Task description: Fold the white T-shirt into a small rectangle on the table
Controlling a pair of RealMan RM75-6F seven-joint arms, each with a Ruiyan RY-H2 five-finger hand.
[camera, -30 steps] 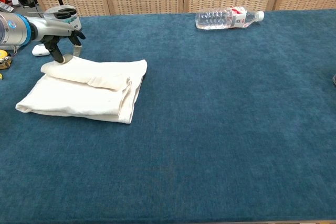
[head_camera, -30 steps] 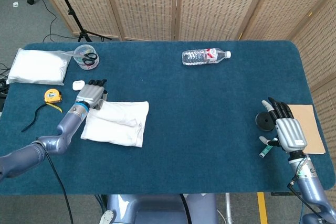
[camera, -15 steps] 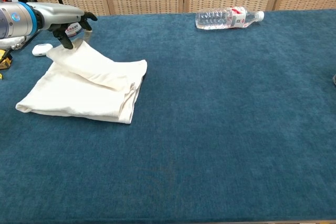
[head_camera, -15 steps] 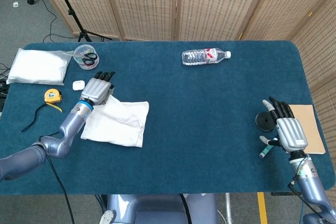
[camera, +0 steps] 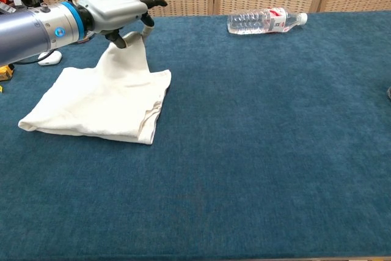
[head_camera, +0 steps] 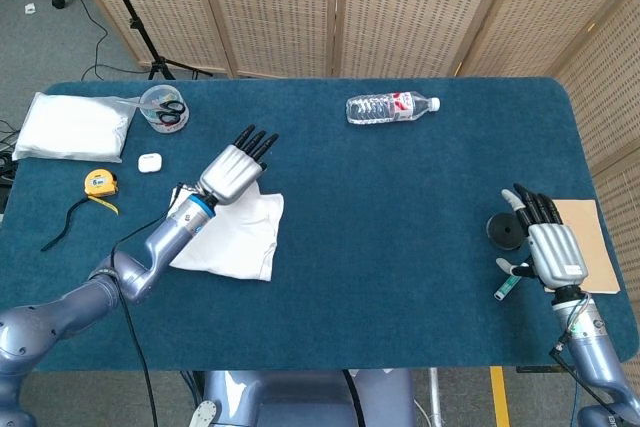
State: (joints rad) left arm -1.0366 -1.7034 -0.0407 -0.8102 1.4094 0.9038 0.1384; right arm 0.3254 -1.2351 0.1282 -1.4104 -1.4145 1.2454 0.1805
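Left hand [camera: 116, 9] pinches a lifted flap of the white T-shirt [camera: 98, 105], its other fingers extended; the shirt lies partly folded on the table's [head_camera: 400, 217] left half. Right hand [head_camera: 548, 247] rests near the right edge, fingers extended, holding nothing

The head view looks steeply down from above the near edge, taking in the whole table [head_camera: 400, 207]; the chest view sits low and closer, facing across it. Both share the water bottle [head_camera: 391, 107] at the table's far side
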